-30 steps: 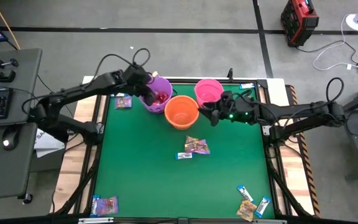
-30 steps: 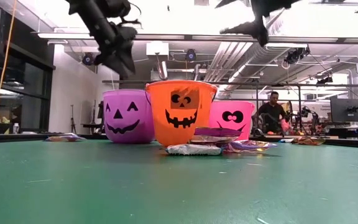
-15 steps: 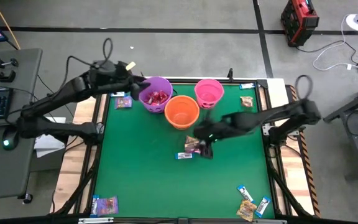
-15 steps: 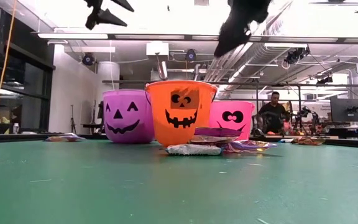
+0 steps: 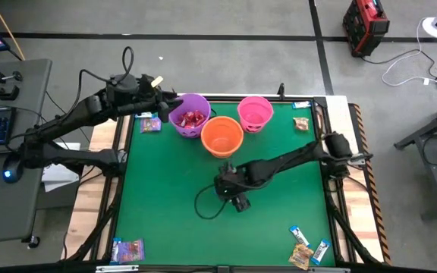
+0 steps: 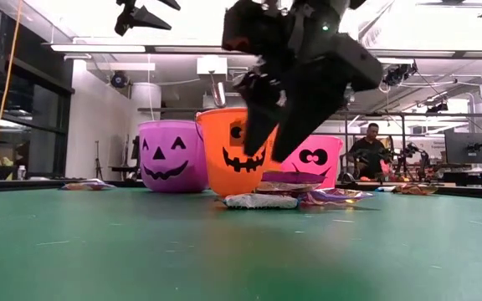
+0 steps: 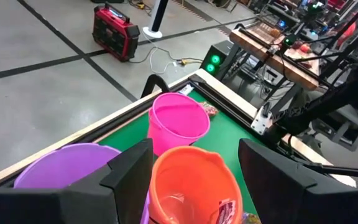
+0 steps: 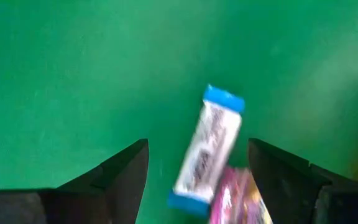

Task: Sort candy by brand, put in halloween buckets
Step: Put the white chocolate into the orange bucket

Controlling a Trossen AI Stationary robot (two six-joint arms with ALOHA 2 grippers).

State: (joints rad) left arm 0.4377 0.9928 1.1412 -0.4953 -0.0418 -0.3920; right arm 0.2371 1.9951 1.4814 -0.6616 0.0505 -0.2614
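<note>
Candy: right gripper (image 8: pixel 197 171), jaws apart, hovers at counter centre over a blue-and-white bar (image 8: pixel 206 148); next, descend and clamp. Left gripper (image 7: pixel 194 168), jaws apart, waits at eleven o'clock.

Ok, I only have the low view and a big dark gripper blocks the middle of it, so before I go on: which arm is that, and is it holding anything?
Observer: That is the right gripper, low over the middle of the green table, in front of the orange bucket. Its wrist view shows the fingers open, with a blue-and-white candy lying between them, not gripped.
Operator: Anything in the buckets? I only see their faces.
Observer: The purple bucket holds red candy.
Operator: And the left arm?
Observer: The left gripper is open beside the purple bucket's rim, holding nothing.
</note>
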